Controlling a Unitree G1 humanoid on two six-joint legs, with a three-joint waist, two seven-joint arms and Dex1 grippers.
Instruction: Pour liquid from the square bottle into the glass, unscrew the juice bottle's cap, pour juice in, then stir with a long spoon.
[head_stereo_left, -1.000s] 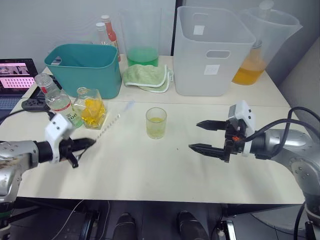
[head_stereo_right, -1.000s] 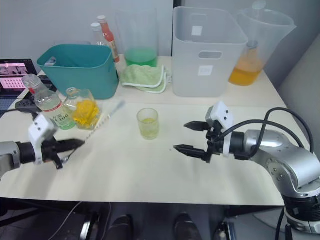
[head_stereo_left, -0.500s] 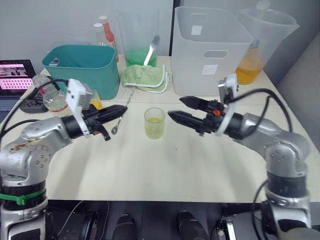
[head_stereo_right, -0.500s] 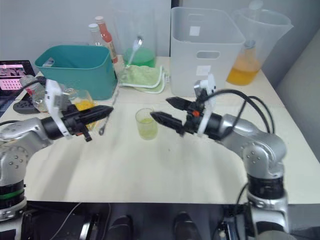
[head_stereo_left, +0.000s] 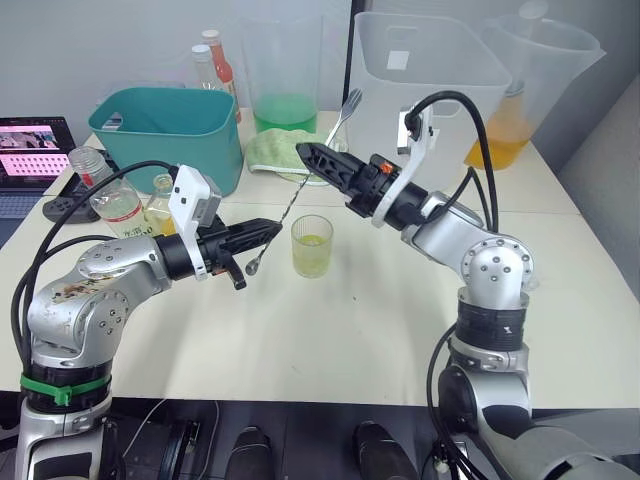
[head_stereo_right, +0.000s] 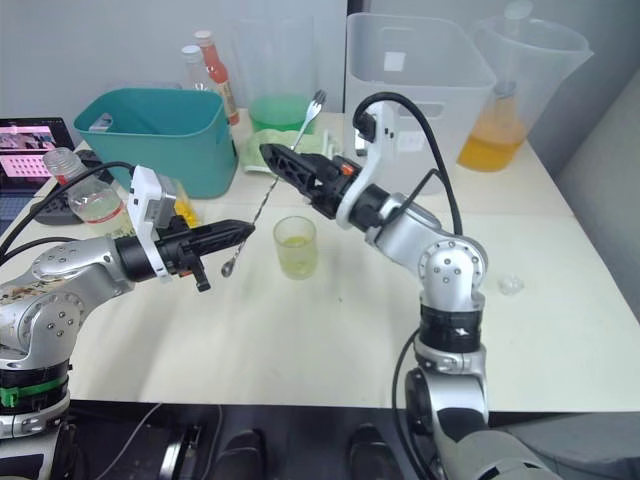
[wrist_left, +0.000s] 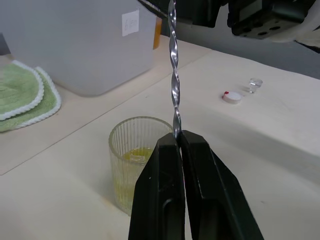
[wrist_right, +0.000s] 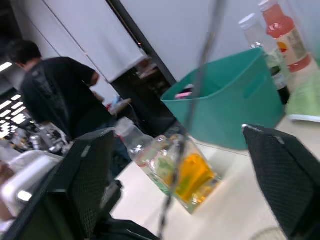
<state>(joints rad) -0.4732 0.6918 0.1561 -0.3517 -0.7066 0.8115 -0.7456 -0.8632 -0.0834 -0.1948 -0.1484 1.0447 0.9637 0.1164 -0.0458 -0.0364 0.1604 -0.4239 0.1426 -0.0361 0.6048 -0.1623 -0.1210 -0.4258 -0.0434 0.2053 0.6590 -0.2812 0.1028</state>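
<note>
My left gripper (head_stereo_left: 268, 234) is shut on the long spoon (head_stereo_left: 291, 206), low on its twisted stem (wrist_left: 173, 75). The spoon slants up to the right, its small bowl hanging just left of the glass (head_stereo_left: 312, 245). The glass holds a little yellow liquid. My right gripper (head_stereo_left: 309, 163) is open above the glass, and the upper stem passes between its spread fingers (wrist_right: 85, 185). The square bottle (head_stereo_left: 160, 203) and the uncapped juice bottle (head_stereo_left: 106, 196) stand behind my left arm. The white cap (wrist_left: 231, 97) lies on the table near a clear stopper (wrist_left: 255, 83).
A teal bin (head_stereo_left: 165, 135), a green cloth (head_stereo_left: 290, 152), a white bin (head_stereo_left: 425, 100), a pitcher with green liquid (head_stereo_left: 285, 85) and a pitcher with orange liquid (head_stereo_left: 520, 95) line the back. White-capped bottles (head_stereo_left: 215, 62) stand behind the teal bin. A laptop (head_stereo_left: 30, 150) sits far left. A person (wrist_right: 55, 105) stands beyond.
My left gripper has carried the spoon right, closer to the glass. My right arm has swung up and left from beside the glass to the spoon's upper stem.
</note>
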